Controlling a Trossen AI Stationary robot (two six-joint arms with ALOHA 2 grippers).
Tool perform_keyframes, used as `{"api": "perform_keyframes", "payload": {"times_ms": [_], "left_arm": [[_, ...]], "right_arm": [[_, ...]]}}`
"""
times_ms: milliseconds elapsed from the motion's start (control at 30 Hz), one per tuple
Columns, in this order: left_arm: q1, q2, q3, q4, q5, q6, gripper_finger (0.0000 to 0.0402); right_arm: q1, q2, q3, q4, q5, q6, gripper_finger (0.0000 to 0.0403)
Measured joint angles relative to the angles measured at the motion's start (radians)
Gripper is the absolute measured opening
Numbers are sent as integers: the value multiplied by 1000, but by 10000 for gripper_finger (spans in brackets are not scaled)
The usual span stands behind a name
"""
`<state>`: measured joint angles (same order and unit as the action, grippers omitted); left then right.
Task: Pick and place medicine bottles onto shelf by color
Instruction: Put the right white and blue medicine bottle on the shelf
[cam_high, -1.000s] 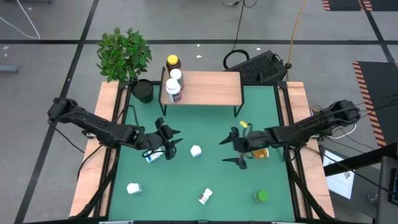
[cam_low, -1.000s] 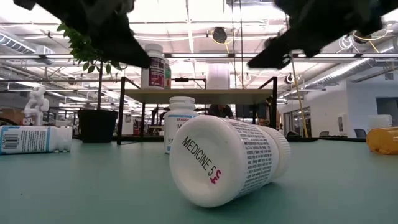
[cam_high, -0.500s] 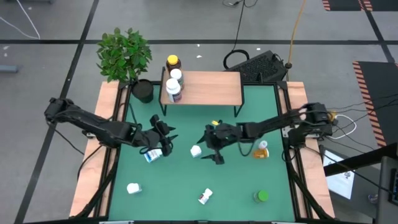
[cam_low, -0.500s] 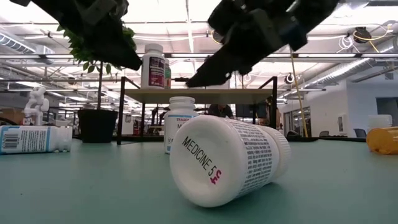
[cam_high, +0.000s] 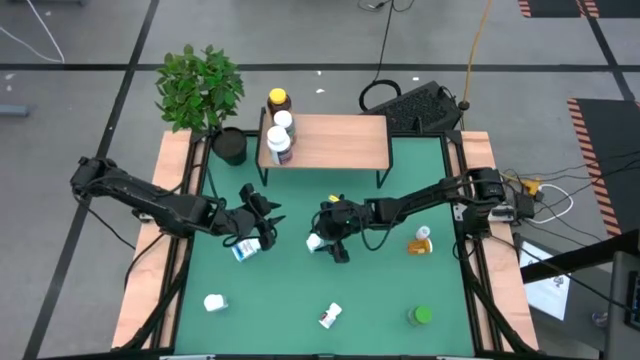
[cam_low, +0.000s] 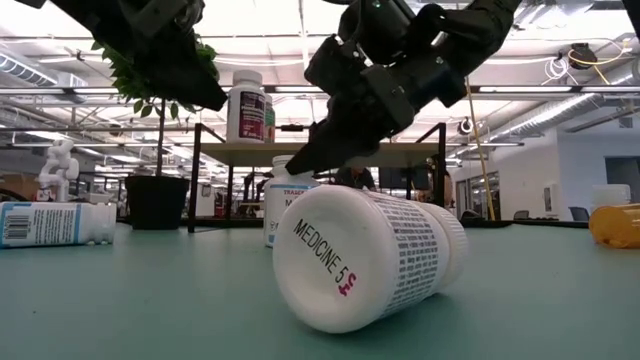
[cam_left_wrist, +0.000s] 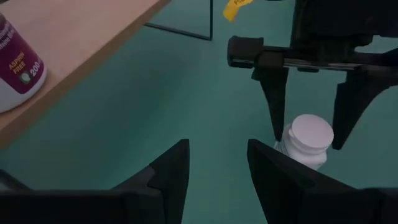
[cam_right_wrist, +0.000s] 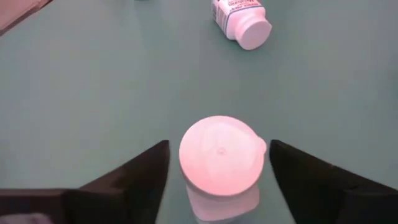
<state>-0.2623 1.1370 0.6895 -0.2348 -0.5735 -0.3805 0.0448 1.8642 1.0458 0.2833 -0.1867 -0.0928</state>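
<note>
A leafy plant (cam_high: 200, 85) sits in a round black pot (cam_high: 230, 146) at the table's far left corner. The left gripper (cam_high: 262, 222) hangs over the smooth green table (cam_high: 300, 290), its fingers a little apart and holding nothing. A white bottle with a blue label (cam_high: 245, 250) lies on its side just below it. The flat wooden shelf (cam_high: 335, 140) holds three bottles at its left end. In the middle, the right gripper (cam_high: 330, 232) has its fingers wide around a standing white bottle with a round cap (cam_right_wrist: 221, 155), not squeezing it. An orange bottle (cam_high: 419, 243) lies farther right.
</note>
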Motion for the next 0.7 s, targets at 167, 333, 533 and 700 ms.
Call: {"api": "perform_keyframes", "payload": {"times_ms": [167, 333, 533, 700], "left_arm": [[0, 1, 0, 0, 0, -9, 164], [-5, 1, 0, -1, -1, -22, 164], [-6, 2, 0, -1, -1, -25, 163], [-6, 2, 0, -1, -1, -25, 164]], "right_arm": [[0, 0, 0, -5, 1, 1, 164], [0, -4, 0, -5, 21, 28, 159], [-2, -135, -1, -111, 118, -14, 159], [-48, -332, 7, -222, 264, -131, 161]]}}
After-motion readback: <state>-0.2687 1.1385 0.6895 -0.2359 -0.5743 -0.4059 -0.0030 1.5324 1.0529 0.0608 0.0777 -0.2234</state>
